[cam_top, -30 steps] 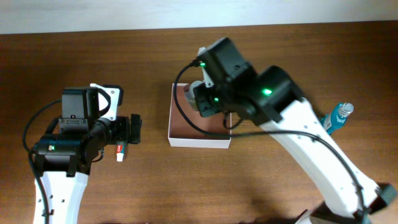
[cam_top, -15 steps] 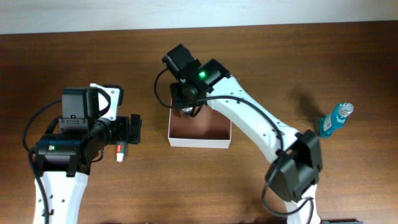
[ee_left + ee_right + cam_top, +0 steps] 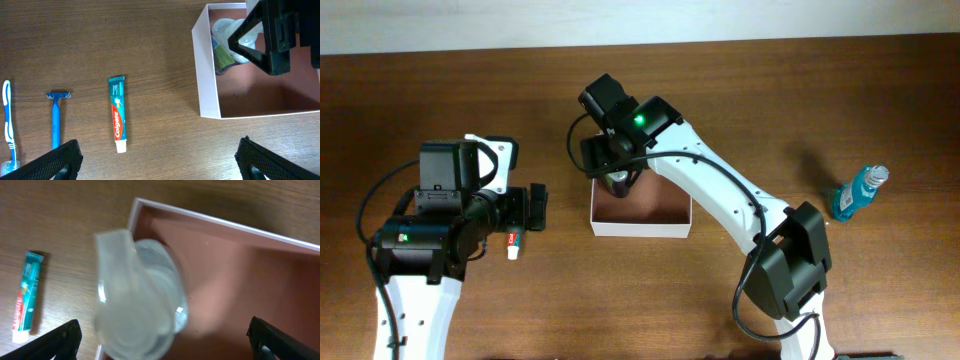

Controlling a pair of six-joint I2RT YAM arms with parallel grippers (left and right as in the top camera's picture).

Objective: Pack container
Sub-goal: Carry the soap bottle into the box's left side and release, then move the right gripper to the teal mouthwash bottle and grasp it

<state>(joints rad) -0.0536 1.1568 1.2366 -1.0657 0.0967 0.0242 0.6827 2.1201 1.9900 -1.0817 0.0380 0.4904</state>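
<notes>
Overhead shows the brown table [image 3: 770, 80], with the white-walled container [image 3: 640, 228] directly below the right claw [image 3: 613, 172] and a blue bottle [image 3: 858, 190] standing well off to that arm's outer side, which neither wrist camera catches. Right wrist view shows that claw released, its fingers spread wide around a blurred clear bottle [image 3: 140, 300] at the container's corner. The left claw [image 3: 159, 150] is open too. Its camera shows the toothpaste [image 3: 117, 114], razor [image 3: 55, 117] and toothbrush [image 3: 7, 120] lying ahead of it.

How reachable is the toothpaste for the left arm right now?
Likely yes: the toothpaste lies flat on bare table below the open left gripper, with the razor apart beside it and nothing on top.
</notes>
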